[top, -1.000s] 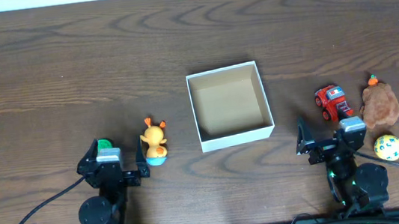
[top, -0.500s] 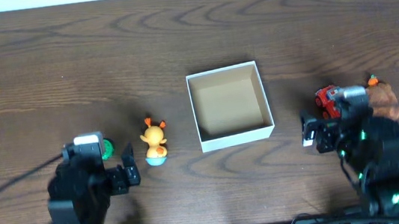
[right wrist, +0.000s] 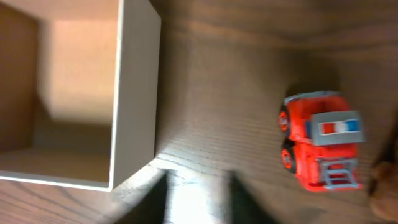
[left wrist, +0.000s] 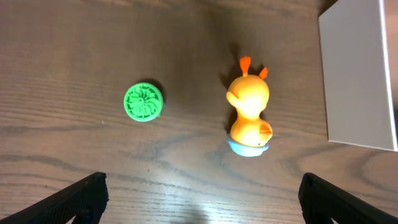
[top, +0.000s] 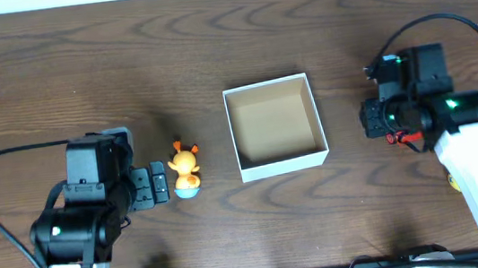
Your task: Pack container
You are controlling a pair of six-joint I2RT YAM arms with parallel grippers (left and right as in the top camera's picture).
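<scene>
The white box [top: 283, 166] sits in the middle of the desk [top: 211, 47], the left pincer [left wrist: 202, 190] is open and the right pincer [right wrist: 198, 199] is closing, both empty, and the right one may knock away the fire truck [right wrist: 320, 146] at the box's 3 o'clock.

the container [top: 284, 161] is open on top and its tan inside is bare, so entry from above is free. a strip of bare desk [top: 347, 49] separates it from the orange duck [top: 185, 168] on its left and the red truck [right wrist: 320, 140] on its right. a green disc [left wrist: 143, 102] lies left of the duck, apart from it.
</scene>
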